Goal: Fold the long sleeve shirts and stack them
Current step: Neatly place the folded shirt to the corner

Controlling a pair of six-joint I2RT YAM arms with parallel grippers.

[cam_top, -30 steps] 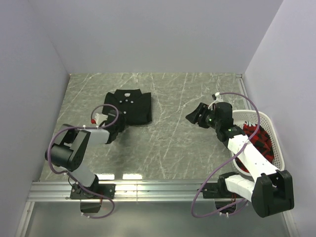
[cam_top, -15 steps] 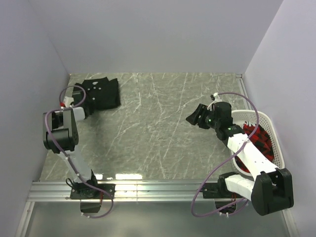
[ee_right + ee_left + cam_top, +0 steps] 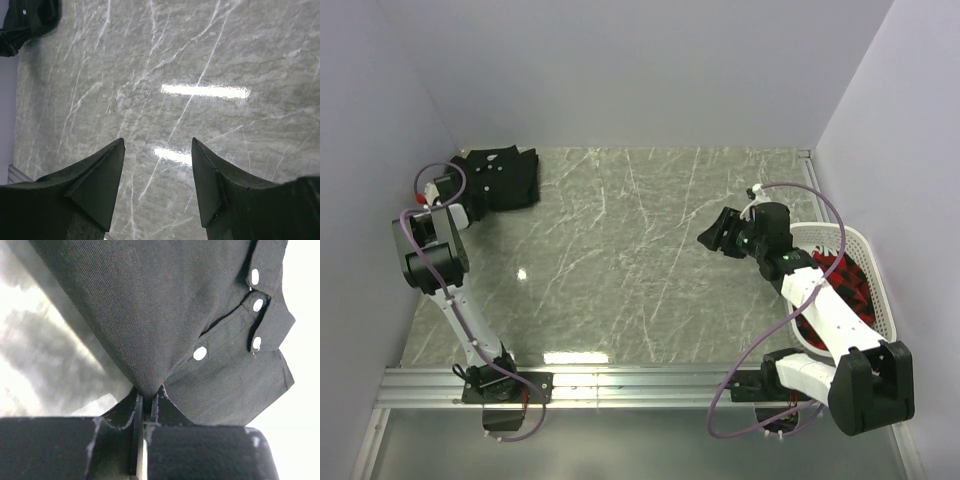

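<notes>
1. At the far left corner of the grey marbled desk (image 3: 640,260), a black long sleeve shirt (image 3: 502,176) lay as a compact folded bundle close to the left wall.
2. The left pincer (image 3: 146,402) was clenched on a fold of that shirt. The left wrist view showed the cloth drawn into a peak between the shut fingers, with the collar and small pale buttons (image 3: 200,353) facing up.
3. By the look of it, one shirt was folded and lying at what may be the stacking spot, but not yet let go. Whether another shirt lay beneath it could not be told.
4. The right pincer (image 3: 713,232) hovered over the right half of the desk, released, with its fingers spread and nothing between them.
5. At the far right, a white basket (image 3: 865,245) sat at the desk's edge with red and dark cloth (image 3: 842,280) inside. What garments these were could not be made out.
6. If that cloth was more shirts, most of the task seemed to remain: each would need fetching, folding and stacking.
</notes>
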